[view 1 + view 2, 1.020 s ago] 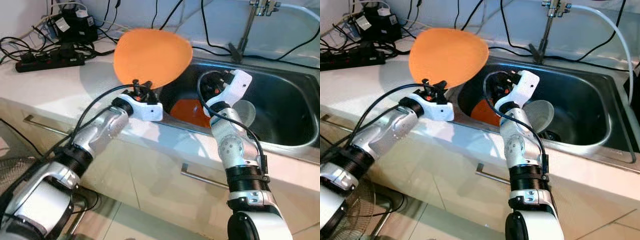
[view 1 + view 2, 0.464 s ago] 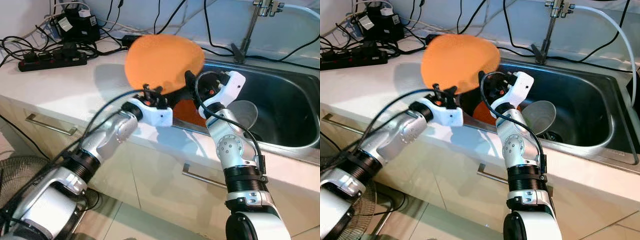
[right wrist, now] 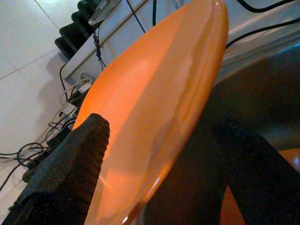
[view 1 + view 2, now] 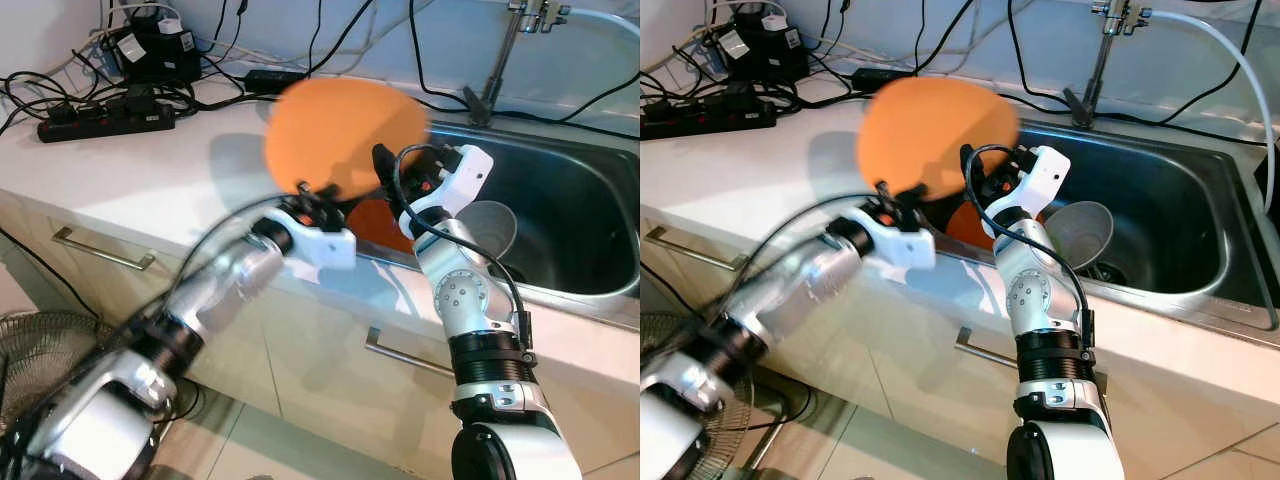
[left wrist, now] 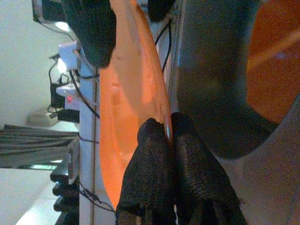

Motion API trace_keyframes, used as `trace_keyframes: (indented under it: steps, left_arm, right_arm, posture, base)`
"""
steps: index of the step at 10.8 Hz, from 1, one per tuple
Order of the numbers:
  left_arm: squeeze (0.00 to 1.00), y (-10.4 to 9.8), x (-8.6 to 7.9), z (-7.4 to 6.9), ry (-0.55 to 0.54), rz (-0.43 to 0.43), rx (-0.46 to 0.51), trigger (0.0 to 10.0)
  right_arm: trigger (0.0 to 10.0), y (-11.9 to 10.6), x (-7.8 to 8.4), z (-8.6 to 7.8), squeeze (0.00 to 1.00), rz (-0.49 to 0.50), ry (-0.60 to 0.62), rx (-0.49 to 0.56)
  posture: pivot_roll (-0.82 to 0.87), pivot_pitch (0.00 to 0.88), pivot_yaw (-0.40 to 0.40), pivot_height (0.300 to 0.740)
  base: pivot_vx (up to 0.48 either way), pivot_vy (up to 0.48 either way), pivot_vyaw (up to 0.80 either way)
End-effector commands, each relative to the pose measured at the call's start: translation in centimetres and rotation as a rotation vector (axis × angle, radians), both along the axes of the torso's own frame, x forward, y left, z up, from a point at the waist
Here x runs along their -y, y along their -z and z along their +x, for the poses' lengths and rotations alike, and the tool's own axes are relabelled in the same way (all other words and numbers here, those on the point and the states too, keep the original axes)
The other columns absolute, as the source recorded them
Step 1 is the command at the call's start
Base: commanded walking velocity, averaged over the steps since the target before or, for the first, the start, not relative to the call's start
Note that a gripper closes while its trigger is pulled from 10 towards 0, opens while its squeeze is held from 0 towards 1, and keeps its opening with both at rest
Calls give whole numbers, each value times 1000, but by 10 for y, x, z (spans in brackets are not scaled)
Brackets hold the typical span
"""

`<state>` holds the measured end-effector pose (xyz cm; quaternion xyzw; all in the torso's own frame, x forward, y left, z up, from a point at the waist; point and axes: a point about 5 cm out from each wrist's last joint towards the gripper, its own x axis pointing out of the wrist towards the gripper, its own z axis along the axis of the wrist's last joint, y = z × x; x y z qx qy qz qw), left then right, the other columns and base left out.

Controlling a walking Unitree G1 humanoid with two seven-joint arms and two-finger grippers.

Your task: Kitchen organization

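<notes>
An orange plate (image 4: 340,135) stands on edge above the left rim of the sink (image 4: 575,290). My left gripper (image 4: 303,190) is shut on the plate's lower rim, its fingertips (image 5: 161,140) pinching the rim. My right gripper (image 4: 385,170) is open at the plate's right side, over the sink. In the right wrist view the plate (image 3: 154,108) passes between its two spread fingers (image 3: 65,159). A second orange plate (image 4: 385,225) lies in the sink below, partly hidden by both grippers.
A grey bowl (image 4: 490,225) rests tilted in the sink behind my right arm. The faucet (image 4: 500,60) stands at the back rim. A power strip (image 4: 100,125) and tangled cables lie on the white counter (image 4: 150,185) to the left. Drawer handles sit below the counter front.
My left arm has carried the orange plate to the right, from over the counter to the sink edge. The plate's edge now lies between my right gripper's fingers.
</notes>
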<state>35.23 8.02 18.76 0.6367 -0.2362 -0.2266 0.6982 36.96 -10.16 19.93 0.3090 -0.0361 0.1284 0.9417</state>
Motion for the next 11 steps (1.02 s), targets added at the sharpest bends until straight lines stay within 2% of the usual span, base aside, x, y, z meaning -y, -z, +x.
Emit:
trace_keyframes:
  steps: [1,4,5,11]
  left_arm:
    - [0,-12,3,-3,24,-22,69,10000]
    - [0,-9,4,-7,33,-17,61,10000]
    - [0,-6,3,-8,30,-2,54,10000]
    - [0,-5,2,-6,35,19,62,10000]
  right_arm:
    - [10000,-6,-2,2,0,13,-7,2]
    - [10000,-6,2,4,0,27,14,-6]
    - [0,-6,4,4,0,31,24,-10]
    - [0,-7,4,5,0,82,26,-19]
  posture:
    - [177,12,33,740]
    - [178,13,28,740]
    - [177,12,28,740]
    - [177,10,32,740]
  base:
    - [0,0,0]
    - [0,0,0]
    - [0,0,0]
    - [0,0,0]
